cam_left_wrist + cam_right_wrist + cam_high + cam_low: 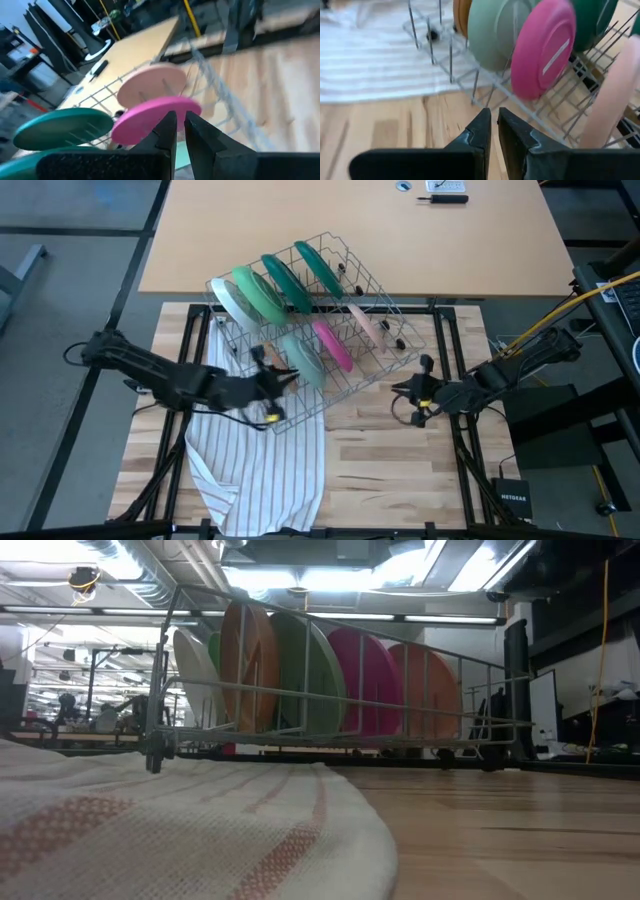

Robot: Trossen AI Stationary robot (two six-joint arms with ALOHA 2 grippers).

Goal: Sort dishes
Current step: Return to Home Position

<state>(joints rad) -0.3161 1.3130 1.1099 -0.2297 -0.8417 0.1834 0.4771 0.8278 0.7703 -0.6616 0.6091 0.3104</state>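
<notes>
A wire rack (385, 305) stands tilted at the table's middle, its near left part on the white striped cloth (260, 465). Dishes stand on edge in it: two dark green (318, 268), one light green, one white, a pale green (303, 358), a magenta (333, 345), a peach-pink (362, 322), and a brown-orange one (250, 665) in the low view. My left gripper (288, 376) hovers over the rack's near left part, shut and empty (180, 125). My right gripper (400, 389) is shut and empty (494, 117) just off the rack's near right side.
The cloth covers the table's near left part. Bare wood lies at the near right (400, 470). A lighter table (250, 240) adjoins the far edge, with a small dark object (445, 192) on it. Cables run beside the right arm (530, 340).
</notes>
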